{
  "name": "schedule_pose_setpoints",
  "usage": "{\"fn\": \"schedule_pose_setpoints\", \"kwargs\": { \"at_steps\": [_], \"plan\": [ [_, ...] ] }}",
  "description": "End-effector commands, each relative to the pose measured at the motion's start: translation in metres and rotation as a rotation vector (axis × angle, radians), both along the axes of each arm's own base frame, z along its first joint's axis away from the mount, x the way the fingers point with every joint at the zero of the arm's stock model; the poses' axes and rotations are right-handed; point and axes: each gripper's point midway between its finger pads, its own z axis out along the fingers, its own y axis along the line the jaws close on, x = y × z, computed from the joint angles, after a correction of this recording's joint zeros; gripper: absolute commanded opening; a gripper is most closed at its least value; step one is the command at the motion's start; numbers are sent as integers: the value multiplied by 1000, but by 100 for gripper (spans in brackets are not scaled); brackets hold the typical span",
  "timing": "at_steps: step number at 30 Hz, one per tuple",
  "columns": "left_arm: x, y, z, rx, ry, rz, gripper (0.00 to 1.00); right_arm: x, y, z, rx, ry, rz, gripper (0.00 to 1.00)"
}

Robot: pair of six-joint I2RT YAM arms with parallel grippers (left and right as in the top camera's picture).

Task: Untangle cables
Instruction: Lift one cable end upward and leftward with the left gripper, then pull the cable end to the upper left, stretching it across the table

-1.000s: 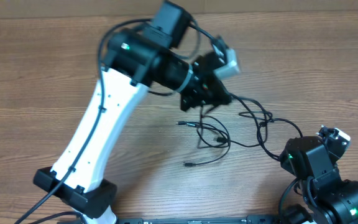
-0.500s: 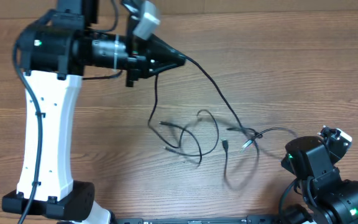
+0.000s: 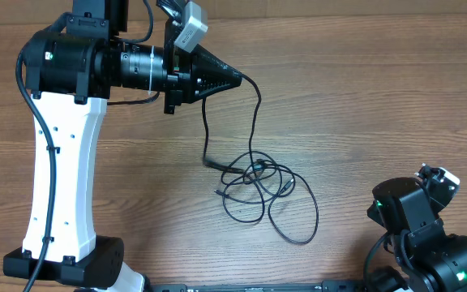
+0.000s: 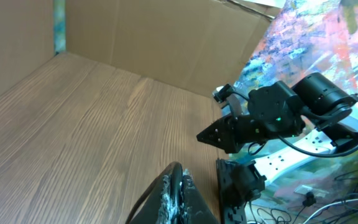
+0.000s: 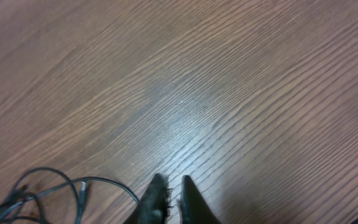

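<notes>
Currently, left end effector (image 3: 235, 79) clamped on cables (image 3: 254, 169), right end effector (image 5: 170, 195) closed, empty

Wood-grain table (image 3: 363, 97), one loose tangle.
Thin black cables (image 3: 262, 191) lie in overlapping loops just off centre toward 5 o'clock, two strands rising off the wood toward 12 o'clock.

Left pincer (image 3: 237, 79), right pincer (image 5: 172, 182): both closed.

1. The cables (image 3: 259, 170) are thin black cords with small plug tips, in loose overlapping loops lying flat just below the left gripper (image 3: 240, 79).
2. Two strands rise from the loops to that gripper's tip.
</notes>
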Motion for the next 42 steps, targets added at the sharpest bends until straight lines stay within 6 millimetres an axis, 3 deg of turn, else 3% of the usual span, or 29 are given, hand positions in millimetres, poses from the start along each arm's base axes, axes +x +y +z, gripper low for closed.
{"fn": "schedule_pose_setpoints", "kwargs": {
  "at_steps": [1,2,4,11,17,19,22,27,32,36,40,42],
  "plan": [
    [-9,-1,12,-11,-25,-4,4,2,0,6,5,-22,-1,13],
    [-11,-2,16,-28,-26,-16,4,2,1,6,9,-23,1,17],
    [-16,-3,26,-83,-36,-55,4,4,4,6,24,-29,8,34],
    [-27,-5,63,-241,-83,-187,4,13,20,-6,91,-33,44,55],
    [-29,-20,72,-235,-70,-225,4,32,62,-23,266,-60,152,82],
    [-28,-30,69,-208,-63,-209,4,41,85,-28,365,-77,219,82],
    [-30,-38,67,-194,-66,-209,4,46,105,-31,444,-76,277,82],
    [-34,-44,70,-196,-73,-226,4,49,124,-48,517,9,296,80],
    [-31,-45,75,-201,-69,-221,4,50,149,-70,603,137,323,67],
    [-28,-46,78,-198,-61,-206,4,56,166,-86,650,214,347,44],
    [-26,-46,78,-197,-61,-196,4,59,172,-108,668,295,309,4],
    [-22,-46,77,-190,-59,-176,4,58,171,-117,655,327,296,4]
  ]
}}
